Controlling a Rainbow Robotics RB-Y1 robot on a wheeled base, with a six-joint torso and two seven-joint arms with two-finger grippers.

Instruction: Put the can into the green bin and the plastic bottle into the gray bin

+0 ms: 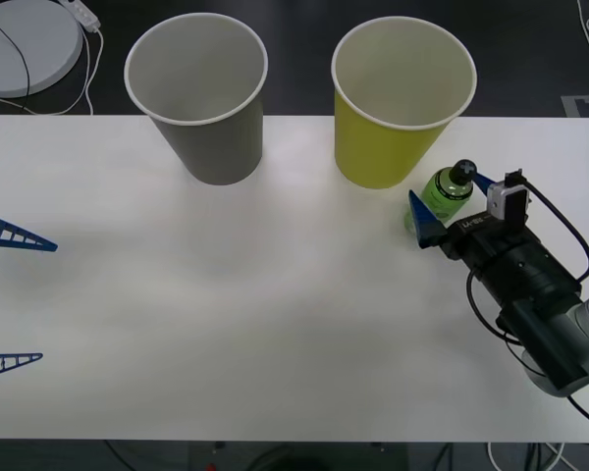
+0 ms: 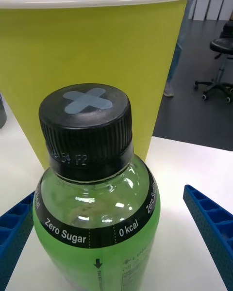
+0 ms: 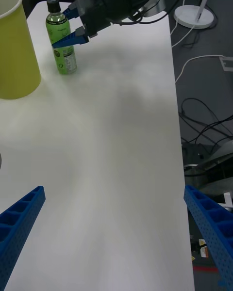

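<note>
We've got the right gripper spread open around the plastic bottle, right beside the green bin near the table edge; left gripper released, parked far left.

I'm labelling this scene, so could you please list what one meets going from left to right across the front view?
Left gripper → gray bin → green bin → plastic bottle, standing between the open fingers of the right gripper.
</note>
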